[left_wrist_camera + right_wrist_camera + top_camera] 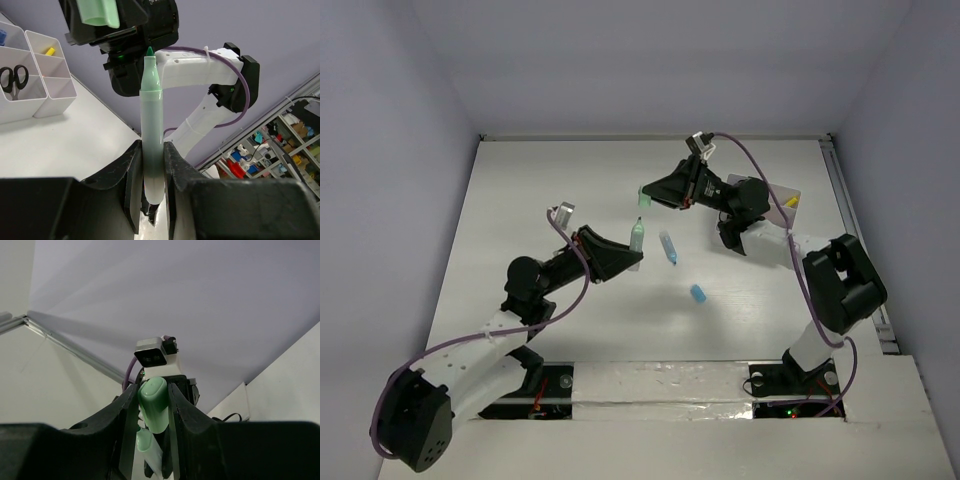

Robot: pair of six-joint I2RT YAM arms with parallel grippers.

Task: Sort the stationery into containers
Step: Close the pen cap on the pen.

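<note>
My left gripper (632, 248) is shut on a mint-teal marker (637, 236), uncapped, held above the table with its tip pointing at the right gripper. In the left wrist view the marker (151, 120) stands between the fingers (131, 175). My right gripper (646, 198) is shut on the marker's mint cap (644, 201), just beyond the tip. The cap fills the jaws in the right wrist view (155, 402), with the marker (146, 446) below it. The white containers (50, 75) hold black-handled scissors (14, 77) and a yellow-tipped pen (49, 51).
A blue marker (668, 247) and a small blue marker cap (698, 293) lie on the white table between the arms. The containers (788, 205) are mostly hidden behind the right arm at the back right. Walls enclose the table on three sides.
</note>
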